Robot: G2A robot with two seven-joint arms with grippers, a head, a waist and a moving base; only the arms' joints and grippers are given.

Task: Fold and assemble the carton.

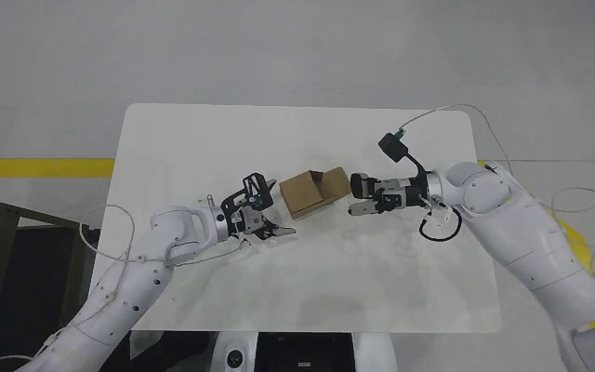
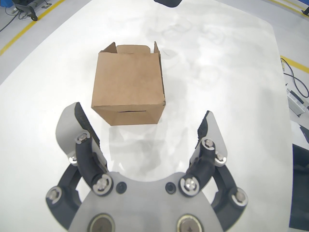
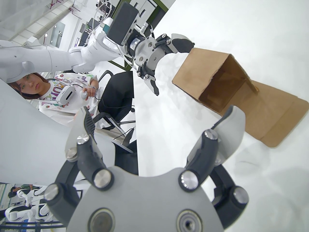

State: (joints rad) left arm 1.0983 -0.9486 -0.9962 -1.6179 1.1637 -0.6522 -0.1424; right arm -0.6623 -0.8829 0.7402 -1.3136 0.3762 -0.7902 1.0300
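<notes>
A brown cardboard carton [image 1: 314,191] lies on its side in the middle of the white table [image 1: 307,288]. Its closed end, with a slot in it, faces my left gripper [image 2: 142,112], which stands open a short way off, apart from the carton [image 2: 128,83]. Its open end [image 3: 224,85] faces my right gripper [image 3: 159,111], which is also open and close to the mouth without holding anything. A long lid flap [image 3: 277,112] lies flat on the table. From above, the left gripper [image 1: 272,206] and right gripper [image 1: 355,195] flank the carton.
A thin white cable [image 1: 437,113] runs over the table's far right corner to the right arm. Bare tabletop lies in front of and behind the carton. A black chair [image 3: 115,97] stands past the table's edge on the left arm's side.
</notes>
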